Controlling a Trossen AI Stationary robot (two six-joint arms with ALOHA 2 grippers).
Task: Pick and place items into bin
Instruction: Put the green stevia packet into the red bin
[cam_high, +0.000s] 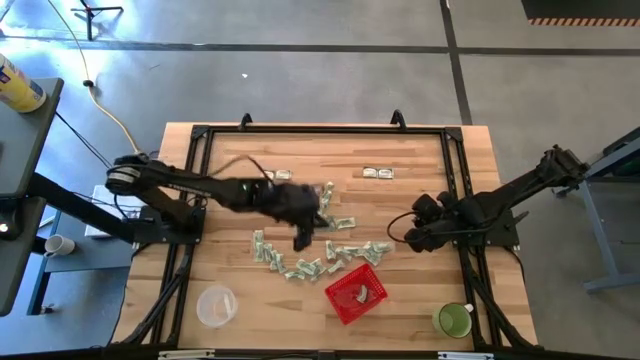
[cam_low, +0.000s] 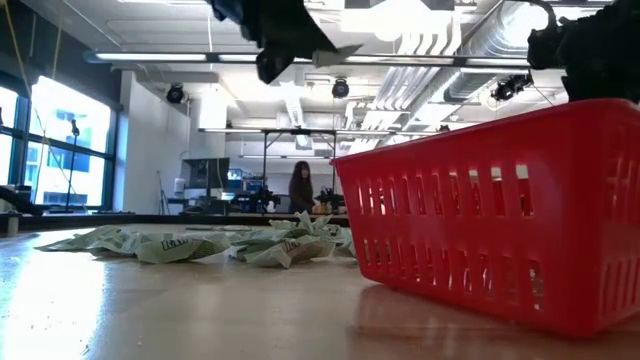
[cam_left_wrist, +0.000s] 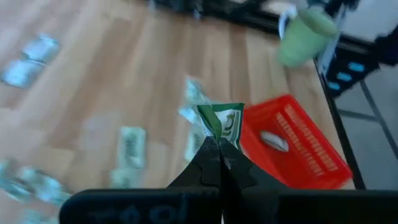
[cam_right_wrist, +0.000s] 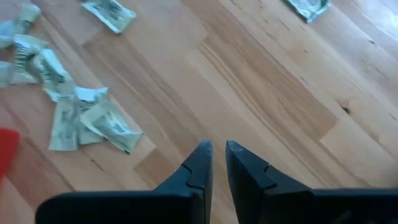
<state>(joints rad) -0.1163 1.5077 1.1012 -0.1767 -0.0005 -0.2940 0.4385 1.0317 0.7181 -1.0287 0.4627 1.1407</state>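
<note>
My left gripper (cam_high: 303, 238) hangs above the middle of the table, over the scattered items (cam_high: 300, 262), and is shut on one green-and-white wrapped piece (cam_left_wrist: 222, 121). The red bin (cam_high: 352, 293) stands on the table near the front edge, just beyond that gripper toward the right. One wrapped piece (cam_left_wrist: 273, 140) lies inside it. My right gripper (cam_right_wrist: 217, 149) is above bare wood at the table's right side. Only a narrow gap shows between its fingers, with nothing in it. Loose pieces (cam_right_wrist: 81, 121) lie on the wood ahead of it. My left gripper pinches one end of the wrapped piece (cam_left_wrist: 217, 135) between its two fingertips. The fingers slant downward from the table's left side. The piece sticks out past the fingertips (cam_low: 335, 55) and is lifted clear of the table.
A clear round container (cam_high: 216, 305) sits near the front left and a green cup (cam_high: 452, 320) near the front right. Four pieces (cam_high: 378, 173) lie apart toward the far edge. Black frame rails (cam_high: 325, 130) run around the table. A person (cam_low: 301, 187) stands far back in the room.
</note>
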